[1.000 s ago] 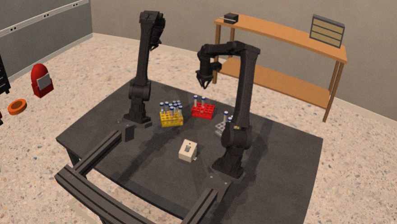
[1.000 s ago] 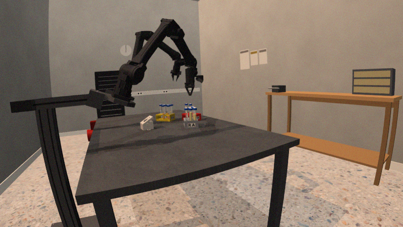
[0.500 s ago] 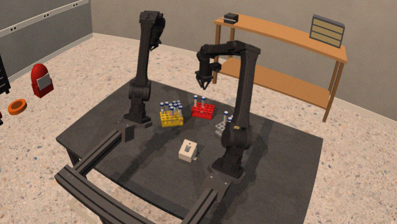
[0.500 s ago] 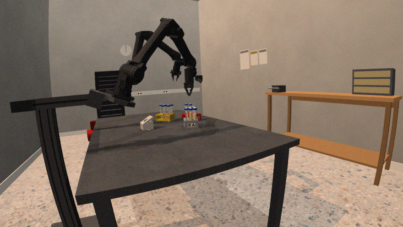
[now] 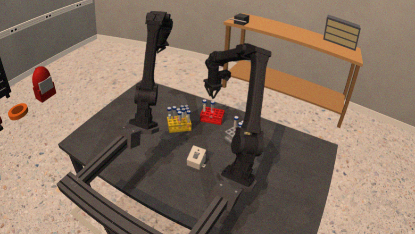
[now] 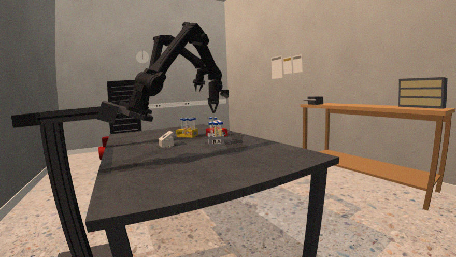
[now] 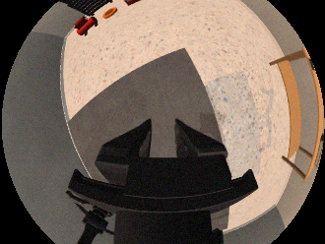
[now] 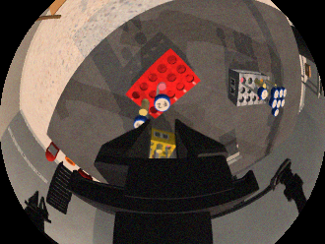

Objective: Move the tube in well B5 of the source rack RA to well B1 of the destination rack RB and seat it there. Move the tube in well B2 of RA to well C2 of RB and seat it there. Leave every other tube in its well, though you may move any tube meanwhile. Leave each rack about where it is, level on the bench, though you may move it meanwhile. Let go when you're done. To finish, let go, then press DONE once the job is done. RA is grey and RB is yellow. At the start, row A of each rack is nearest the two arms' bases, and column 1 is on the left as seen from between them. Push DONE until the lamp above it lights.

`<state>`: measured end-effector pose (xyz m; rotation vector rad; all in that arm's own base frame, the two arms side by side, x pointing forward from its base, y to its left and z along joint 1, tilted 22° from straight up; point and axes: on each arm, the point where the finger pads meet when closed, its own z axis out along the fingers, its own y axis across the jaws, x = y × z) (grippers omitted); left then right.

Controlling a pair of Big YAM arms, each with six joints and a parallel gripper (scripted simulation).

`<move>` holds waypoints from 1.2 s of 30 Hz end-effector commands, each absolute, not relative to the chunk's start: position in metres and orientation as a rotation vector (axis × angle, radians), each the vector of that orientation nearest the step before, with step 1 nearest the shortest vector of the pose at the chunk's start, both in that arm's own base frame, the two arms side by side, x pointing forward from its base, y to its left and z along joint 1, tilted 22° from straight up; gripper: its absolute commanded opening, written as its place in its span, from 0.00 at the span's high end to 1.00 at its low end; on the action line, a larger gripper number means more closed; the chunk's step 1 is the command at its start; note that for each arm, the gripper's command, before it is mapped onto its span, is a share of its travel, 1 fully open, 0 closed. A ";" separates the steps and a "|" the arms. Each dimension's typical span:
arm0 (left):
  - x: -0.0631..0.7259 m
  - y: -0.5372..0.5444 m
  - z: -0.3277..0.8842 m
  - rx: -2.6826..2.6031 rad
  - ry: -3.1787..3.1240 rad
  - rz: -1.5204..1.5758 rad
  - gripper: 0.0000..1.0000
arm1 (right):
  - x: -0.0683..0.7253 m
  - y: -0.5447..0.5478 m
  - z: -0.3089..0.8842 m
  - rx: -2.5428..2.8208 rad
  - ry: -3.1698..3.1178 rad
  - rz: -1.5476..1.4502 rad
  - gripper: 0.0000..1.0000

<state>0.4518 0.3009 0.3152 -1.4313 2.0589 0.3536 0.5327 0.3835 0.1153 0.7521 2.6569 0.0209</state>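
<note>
Beneath both arms, a dark surface (image 5: pixel 174 174) (image 6: pixel 204 172) bore the yellow rack (image 5: pixel 178 128) (image 6: pixel 187 134) (image 8: pixel 163 148) and grey rack (image 5: pixel 230 136) (image 6: pixel 209 142) (image 8: pixel 242 89), well apart, presumably for separate access. Both left fingers (image 5: pixel 160 49) (image 6: pixel 198 87) and right fingers (image 5: pixel 213 96) (image 6: pixel 213 110) stood partly apart, empty, raised probably to clear the tubes.

Right side moved. The black right arm (image 5: pixel 229 55) (image 6: pixel 207 57) has its forearm dipped a bit further, wrist lower in both the top and exterior views than in either earlier frame. Its black two-finger jaws of the right gripper (image 5: pixel 213 96) (image 6: pixel 213 111) (image 8: pixel 162 121) came down with it: tips now sit closer to the red rectangular tube rack (image 5: pixel 211 119) (image 6: pixel 208 131) (image 8: pixel 166 72), still well above it, no contact. Nearly all the drop falls in the last half second; between the two earlier frames the jaws barely shifted. Net motion is mainly downward, with only slight sideways drift.
</note>
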 end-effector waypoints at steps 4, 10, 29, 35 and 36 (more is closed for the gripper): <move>0.456 0.304 0.335 -1.418 2.022 0.345 0.70 | 0.548 0.383 0.125 0.754 2.631 0.067 0.70; 0.456 0.304 0.335 -1.418 2.022 0.345 0.70 | 0.546 0.377 0.093 0.752 2.656 0.022 0.70; 0.456 0.304 0.335 -1.418 2.022 0.345 0.70 | 0.557 0.383 0.099 0.752 2.634 0.063 0.70; 0.456 0.304 0.335 -1.418 2.022 0.345 0.70 | 0.554 0.381 0.088 0.750 2.646 0.043 0.70; 0.456 0.304 0.335 -1.418 2.022 0.345 0.70 | 0.555 0.381 0.096 0.753 2.638 0.055 0.70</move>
